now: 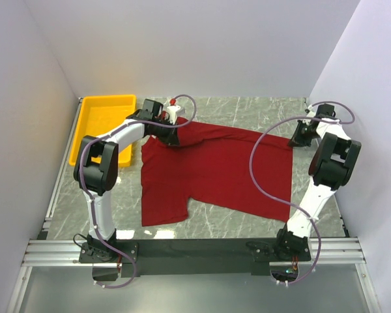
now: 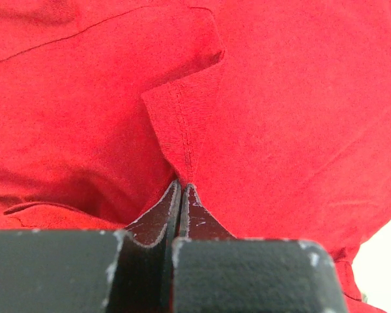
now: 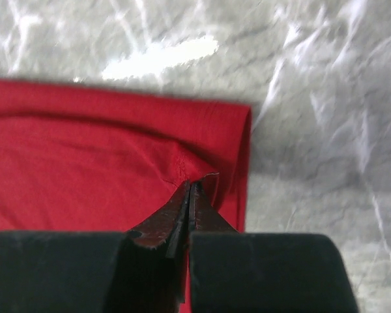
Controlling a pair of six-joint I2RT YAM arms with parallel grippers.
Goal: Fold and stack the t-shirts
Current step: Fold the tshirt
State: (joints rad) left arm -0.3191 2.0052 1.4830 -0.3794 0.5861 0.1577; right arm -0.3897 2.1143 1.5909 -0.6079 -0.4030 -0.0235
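T-shirt lies flat on the bench, just beside the yellow tray, on the tray's robot-right side. Its long axis runs straight away from the tray. The sleeve end looks nearest the tray and the hem end farthest, though the neck is not clear.

Left jaws: closed, pinching a hemmed cloth flap at the far shirt corner closest to the tray. Right jaws: closed too, pinching cloth at the far corner farthest from the tray. The folded edge is just beyond the right jaws' tips, with bare bench past it.

Key relation: both jaws sit on the same far edge, one at each end. All the loose cloth lies from there toward the arm bases. Neither arm is nearer; each has its own corner.

Judgement: the next move is likely to be the right jaws letting go and gripping the cloth again, with the fold still to come. Uneven travel would skew the fold.
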